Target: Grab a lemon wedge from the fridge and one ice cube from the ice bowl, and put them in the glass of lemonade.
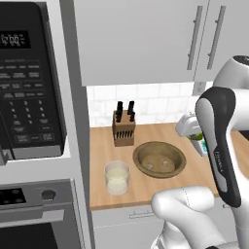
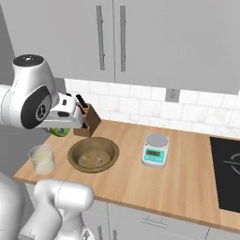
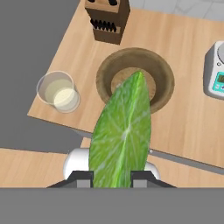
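Right up against the hand camera is the lemon wedge (image 3: 122, 140), a green slice with its cut face and pale segment lines showing, and the jaws of the gripper (image 3: 112, 177) are clamped on it from both sides at its lower end. From the right base camera you can just catch a bit of green (image 2: 59, 131) peeking out under the white hand (image 2: 65, 117), which hangs up in the air above the left part of the worktop (image 2: 187, 183).

Below it on the wooden worktop, the glass of lemonade (image 3: 58, 92) sits near the front left corner, upright, with pale yellowish liquid in it. Just beside it to the right is the ice bowl (image 3: 134, 78), brown and wide, not touching the glass. In the left base view I can make out a couple of pale lumps in the bowl (image 1: 159, 159), but they're too blurry to say much.

Behind the bowl, near the tiled wall, stands a knife block (image 1: 123, 128) with dark handles sticking up. A small kitchen scale (image 2: 155, 150) with a teal front sits further right, well apart from the bowl. The black hob (image 2: 227, 168) is at the far right, and a microwave (image 1: 24, 82) and an oven (image 1: 34, 214) are at the left.
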You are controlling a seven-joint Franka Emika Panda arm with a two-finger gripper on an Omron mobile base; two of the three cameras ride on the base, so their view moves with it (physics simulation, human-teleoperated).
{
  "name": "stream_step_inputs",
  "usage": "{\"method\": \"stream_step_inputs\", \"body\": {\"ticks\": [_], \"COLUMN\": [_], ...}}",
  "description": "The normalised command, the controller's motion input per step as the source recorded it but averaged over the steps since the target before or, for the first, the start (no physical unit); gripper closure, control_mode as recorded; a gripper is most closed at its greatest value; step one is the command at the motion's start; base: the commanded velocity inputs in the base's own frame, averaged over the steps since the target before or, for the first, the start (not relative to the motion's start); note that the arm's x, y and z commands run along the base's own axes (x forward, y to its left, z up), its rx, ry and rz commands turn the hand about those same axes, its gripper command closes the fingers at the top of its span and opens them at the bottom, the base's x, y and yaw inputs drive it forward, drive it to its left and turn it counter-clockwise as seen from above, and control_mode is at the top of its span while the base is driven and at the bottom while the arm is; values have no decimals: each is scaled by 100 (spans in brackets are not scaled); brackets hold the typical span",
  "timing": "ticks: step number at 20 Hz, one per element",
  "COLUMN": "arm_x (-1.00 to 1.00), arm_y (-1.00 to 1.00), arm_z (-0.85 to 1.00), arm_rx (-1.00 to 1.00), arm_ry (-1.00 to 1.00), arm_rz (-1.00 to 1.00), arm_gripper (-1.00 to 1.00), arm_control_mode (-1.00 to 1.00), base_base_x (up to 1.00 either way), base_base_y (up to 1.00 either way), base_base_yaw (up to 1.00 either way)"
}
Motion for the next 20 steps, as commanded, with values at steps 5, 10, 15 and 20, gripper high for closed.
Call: {"method": "stream_step_inputs", "body": {"ticks": [5, 10, 15, 20], "arm_x": [0, 0, 0, 0], "arm_y": [0, 0, 0, 0], "arm_z": [0, 0, 0, 0], "arm_rx": [0, 0, 0, 0], "arm_ry": [0, 0, 0, 0], "arm_rz": [0, 0, 0, 0], "arm_gripper": [100, 100, 100, 100], "arm_control_mode": [100, 100, 100, 100], "base_base_x": [1, 6, 21, 63], "base_base_y": [0, 0, -9, -26], "base_base_yaw": [2, 19, 31, 5]}}
